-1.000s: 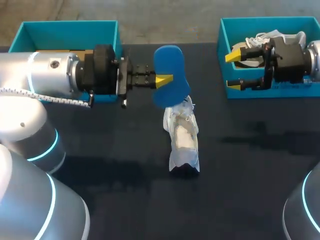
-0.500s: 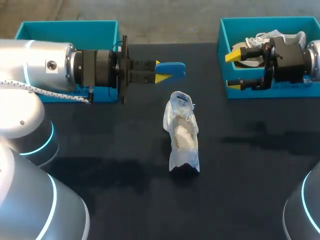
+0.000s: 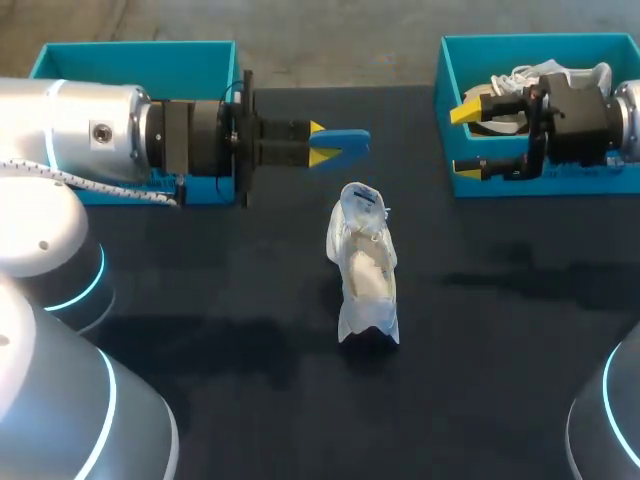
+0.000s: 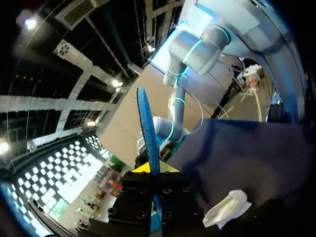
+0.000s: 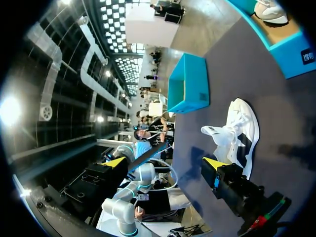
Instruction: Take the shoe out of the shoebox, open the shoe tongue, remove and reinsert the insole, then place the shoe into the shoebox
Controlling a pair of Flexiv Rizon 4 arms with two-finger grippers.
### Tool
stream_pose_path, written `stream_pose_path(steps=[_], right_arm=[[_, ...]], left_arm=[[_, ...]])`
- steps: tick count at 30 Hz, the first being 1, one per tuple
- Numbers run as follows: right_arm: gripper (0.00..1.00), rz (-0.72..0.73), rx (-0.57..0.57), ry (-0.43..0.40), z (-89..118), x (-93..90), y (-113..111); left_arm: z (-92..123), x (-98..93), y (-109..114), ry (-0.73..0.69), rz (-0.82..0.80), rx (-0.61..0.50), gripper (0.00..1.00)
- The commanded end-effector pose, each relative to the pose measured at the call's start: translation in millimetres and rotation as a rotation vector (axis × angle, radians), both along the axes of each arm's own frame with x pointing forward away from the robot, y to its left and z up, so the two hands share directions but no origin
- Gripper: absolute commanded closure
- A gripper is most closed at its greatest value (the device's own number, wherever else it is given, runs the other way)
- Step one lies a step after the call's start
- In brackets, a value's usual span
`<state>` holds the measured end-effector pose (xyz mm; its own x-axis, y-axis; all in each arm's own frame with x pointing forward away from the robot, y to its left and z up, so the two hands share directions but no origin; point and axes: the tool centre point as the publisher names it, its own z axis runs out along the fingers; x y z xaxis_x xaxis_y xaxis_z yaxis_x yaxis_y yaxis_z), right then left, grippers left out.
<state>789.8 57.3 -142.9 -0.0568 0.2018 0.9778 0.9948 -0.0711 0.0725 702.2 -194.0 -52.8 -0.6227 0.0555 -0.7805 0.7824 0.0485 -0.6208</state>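
A white shoe [image 3: 365, 265] lies on the black table [image 3: 240, 300] near its middle. Just beyond the shoe and clear of it, my left gripper [image 3: 318, 146] is shut on a blue insole [image 3: 346, 141], held steeply tilted and seen edge-on. In the left wrist view the insole [image 4: 147, 128] stands out thin between the yellow fingertips [image 4: 140, 168], with the shoe [image 4: 227, 209] below and to one side. My right gripper [image 3: 468, 140] hangs open and empty at the near-left corner of the right shoebox [image 3: 445, 110]. From the right wrist view, the shoe [image 5: 238, 131] lies ahead of that open gripper [image 5: 165, 163].
A second teal shoebox [image 3: 140, 62] stands at the back left, partly behind my left arm. The right shoebox holds another white shoe [image 3: 548, 74]. In the right wrist view the left box [image 5: 187, 84] shows beyond the shoe on the table.
My left wrist has turned, so the insole went from broad face up near the shoe's opening to edge-on and steeply tilted, clear of the shoe. The right arm and the shoe have stayed still.
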Motion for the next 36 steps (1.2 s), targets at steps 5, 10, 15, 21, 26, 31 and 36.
stream_pose_path(steps=[5,10,15,21,26,31,36], right_arm=[[0.0,-0.001,-0.001,0.001,-0.2,0.3,1.1],[0.0,-0.001,-0.001,0.001,-0.2,0.3,1.1],[0.0,-0.001,-0.001,0.001,-0.2,0.3,1.1],[0.0,-0.001,-0.001,0.001,-0.2,0.3,1.1],[0.0,0.008,0.004,0.005,-1.3,1.1,6.6],[0.0,0.043,0.017,0.012,-2.4,-1.1,21.0],[0.0,0.061,0.033,0.007,-1.1,-4.0,32.8]], left_arm=[[-29.0,12.4,-12.3,-0.496,-0.021,0.028,1.0],[-46.6,11.2,-16.8,-0.72,-0.058,0.066,1.0],[-57.4,10.5,-19.8,-0.795,-0.058,0.071,1.0],[-68.9,13.4,-19.3,-0.911,-0.056,0.061,1.0],[-73.5,18.8,-21.2,-0.923,-0.04,0.055,1.0],[-82.4,24.1,-24.6,-0.949,-0.03,0.039,1.0],[-88.5,28.8,-33.4,-0.954,-0.021,0.028,1.0]])
